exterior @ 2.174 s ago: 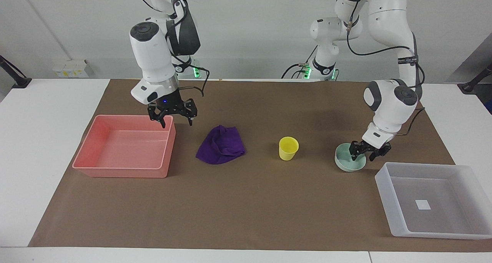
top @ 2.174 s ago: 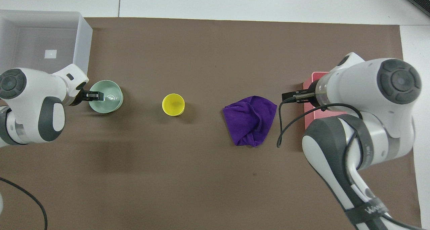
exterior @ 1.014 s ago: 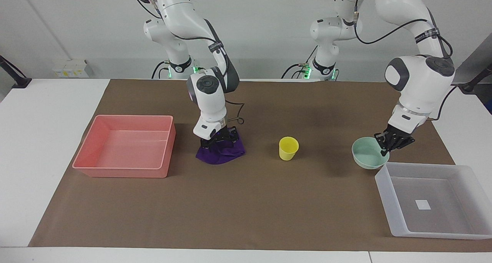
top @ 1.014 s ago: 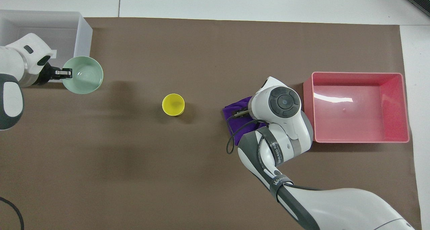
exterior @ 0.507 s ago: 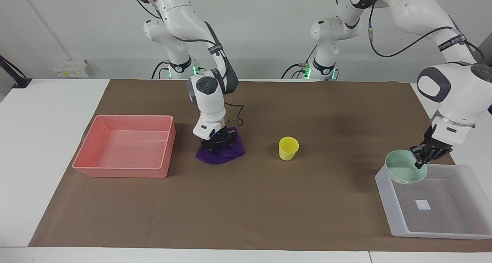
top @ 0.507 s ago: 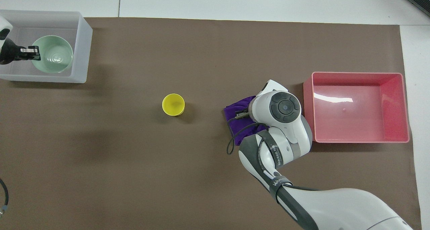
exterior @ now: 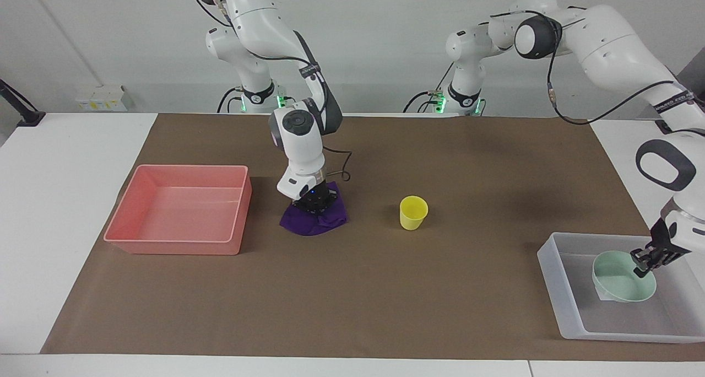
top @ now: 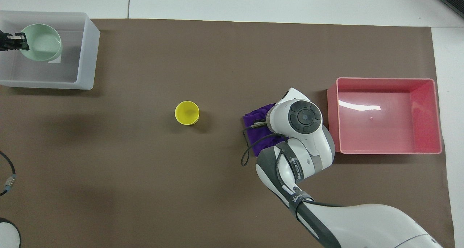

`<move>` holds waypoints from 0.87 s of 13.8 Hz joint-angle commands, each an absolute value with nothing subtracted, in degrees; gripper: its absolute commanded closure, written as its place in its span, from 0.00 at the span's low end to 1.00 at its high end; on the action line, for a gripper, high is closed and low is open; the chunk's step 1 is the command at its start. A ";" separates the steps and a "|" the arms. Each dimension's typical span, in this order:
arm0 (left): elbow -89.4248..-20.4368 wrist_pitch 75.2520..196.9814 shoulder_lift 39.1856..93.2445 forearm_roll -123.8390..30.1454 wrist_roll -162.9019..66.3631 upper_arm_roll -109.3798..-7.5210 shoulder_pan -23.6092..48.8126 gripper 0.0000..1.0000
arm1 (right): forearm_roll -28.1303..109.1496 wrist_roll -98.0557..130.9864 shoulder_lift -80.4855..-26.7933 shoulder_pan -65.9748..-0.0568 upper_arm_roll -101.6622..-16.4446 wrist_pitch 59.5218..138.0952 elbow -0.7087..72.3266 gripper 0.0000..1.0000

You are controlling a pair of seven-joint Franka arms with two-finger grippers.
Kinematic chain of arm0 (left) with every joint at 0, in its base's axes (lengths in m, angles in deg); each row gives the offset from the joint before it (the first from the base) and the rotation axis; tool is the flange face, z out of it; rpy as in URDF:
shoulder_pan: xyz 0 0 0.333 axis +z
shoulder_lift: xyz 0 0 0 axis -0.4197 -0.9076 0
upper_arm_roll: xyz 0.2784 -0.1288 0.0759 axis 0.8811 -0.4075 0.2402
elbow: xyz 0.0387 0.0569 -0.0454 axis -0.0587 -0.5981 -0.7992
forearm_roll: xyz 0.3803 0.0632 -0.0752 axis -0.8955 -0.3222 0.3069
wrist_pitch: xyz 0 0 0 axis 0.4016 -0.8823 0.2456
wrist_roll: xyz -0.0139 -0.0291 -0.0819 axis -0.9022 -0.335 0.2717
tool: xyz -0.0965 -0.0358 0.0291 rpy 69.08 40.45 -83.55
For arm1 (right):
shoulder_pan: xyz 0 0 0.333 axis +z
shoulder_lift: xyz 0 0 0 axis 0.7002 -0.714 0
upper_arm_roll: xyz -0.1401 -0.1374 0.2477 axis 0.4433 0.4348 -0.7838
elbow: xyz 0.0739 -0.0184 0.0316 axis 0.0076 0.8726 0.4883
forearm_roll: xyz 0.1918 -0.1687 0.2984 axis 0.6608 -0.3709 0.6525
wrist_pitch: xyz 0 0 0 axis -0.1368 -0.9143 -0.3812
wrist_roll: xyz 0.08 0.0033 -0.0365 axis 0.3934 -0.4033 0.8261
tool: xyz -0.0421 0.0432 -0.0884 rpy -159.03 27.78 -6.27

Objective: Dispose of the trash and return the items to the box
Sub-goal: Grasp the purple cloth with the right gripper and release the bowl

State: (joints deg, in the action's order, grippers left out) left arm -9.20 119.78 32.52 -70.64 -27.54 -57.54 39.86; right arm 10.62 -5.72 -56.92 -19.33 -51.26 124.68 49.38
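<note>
The mint-green bowl (exterior: 619, 280) is tilted, held up off the floor of the translucent box (exterior: 551, 267), over its white square. My left gripper (exterior: 644, 262) is shut on the bowl's rim; both also show in the overhead view, the gripper (top: 14, 43) beside the bowl (top: 41, 41) in the box (top: 88, 59). The purple cloth (exterior: 308, 222) lies between the pink tray and the yellow cup (exterior: 413, 211). My right gripper (exterior: 315, 200) is down on the cloth and shut on its folds; from overhead its wrist hides it above the cloth (top: 255, 130).
The pink tray (exterior: 176, 243) stands at the right arm's end of the table, beside the cloth, also seen from overhead (top: 388, 152). The yellow cup (top: 187, 112) stands upright mid-table on the brown mat. A cable (top: 246, 153) loops from the right wrist.
My left gripper carried the bowl from beside the box over its wall and down inside. My right gripper came from the pink tray down onto the cloth, and its fingers closed into the folds.
</note>
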 commanded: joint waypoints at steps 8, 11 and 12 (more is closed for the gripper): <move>-10.92 125.15 28.99 -70.67 -27.99 -58.06 42.04 1.00 | 10.63 -15.60 -48.95 -19.04 -51.06 113.59 45.62 1.00; -13.22 130.08 29.43 -71.01 -27.55 -58.06 42.13 1.00 | 10.62 -16.67 -45.34 -19.22 -50.97 109.72 45.52 1.00; -13.41 130.53 29.52 -71.28 -27.55 -58.06 42.13 0.93 | 10.62 -17.10 -44.46 -19.22 -50.89 108.31 45.18 1.00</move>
State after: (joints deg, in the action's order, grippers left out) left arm -11.04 128.01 28.32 -70.64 -27.57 -57.63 41.65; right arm 10.61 -15.39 -46.44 -19.24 -51.17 110.58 45.05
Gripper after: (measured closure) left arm 0.969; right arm 0.974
